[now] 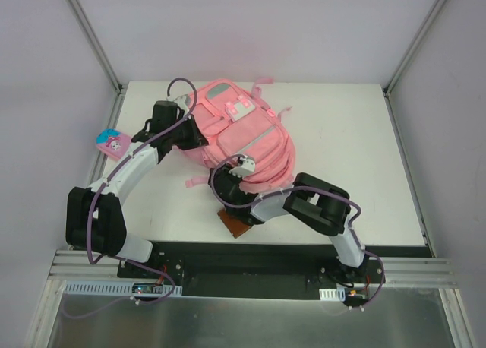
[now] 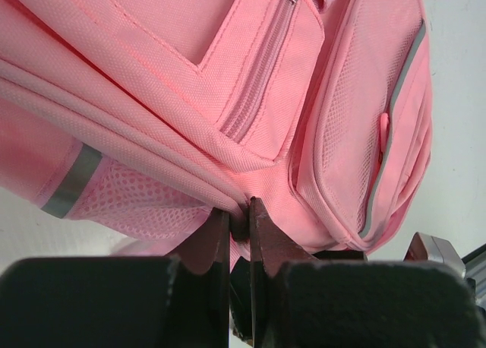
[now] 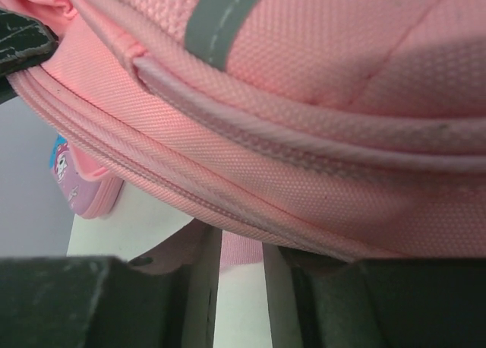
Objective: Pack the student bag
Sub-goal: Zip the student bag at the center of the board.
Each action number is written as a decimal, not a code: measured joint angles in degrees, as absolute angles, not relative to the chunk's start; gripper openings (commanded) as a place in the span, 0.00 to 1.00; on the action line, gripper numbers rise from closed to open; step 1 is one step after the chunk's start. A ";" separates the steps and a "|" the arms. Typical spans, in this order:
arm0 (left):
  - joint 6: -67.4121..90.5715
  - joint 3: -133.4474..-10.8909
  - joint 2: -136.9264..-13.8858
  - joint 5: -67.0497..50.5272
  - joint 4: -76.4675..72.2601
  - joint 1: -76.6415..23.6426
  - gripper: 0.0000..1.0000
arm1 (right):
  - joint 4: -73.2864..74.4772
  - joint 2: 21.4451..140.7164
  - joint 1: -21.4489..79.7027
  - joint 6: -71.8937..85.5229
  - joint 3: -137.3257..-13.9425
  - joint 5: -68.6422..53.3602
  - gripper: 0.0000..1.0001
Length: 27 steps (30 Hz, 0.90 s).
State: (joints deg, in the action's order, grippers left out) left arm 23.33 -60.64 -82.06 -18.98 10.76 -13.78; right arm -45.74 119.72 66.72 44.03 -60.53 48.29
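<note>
White table [image 1: 342, 158] with pink student bag [image 1: 250, 147] and cartoon-faced pencil case [image 1: 112, 143]

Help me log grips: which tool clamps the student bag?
The left tool, jaws shut on a seam of the student bag; the right tool has jaws apart.

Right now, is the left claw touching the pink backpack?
Touching: the left wrist view shows the left claw pinched shut on a seam of the pink backpack.
</note>
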 measured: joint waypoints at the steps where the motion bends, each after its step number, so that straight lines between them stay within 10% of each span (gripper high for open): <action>1: 23.33 -60.64 -82.06 -18.98 10.57 -13.78 0.00 | -45.78 119.77 66.52 43.68 -60.53 48.18 0.10; 27: 24.77 -60.31 -82.59 -21.04 10.09 -13.78 0.00 | -58.02 105.75 65.39 36.07 -43.22 38.98 0.00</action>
State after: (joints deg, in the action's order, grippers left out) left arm 24.77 -60.31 -82.59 -21.04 10.09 -13.78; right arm -58.02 105.75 65.39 36.07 -43.22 38.98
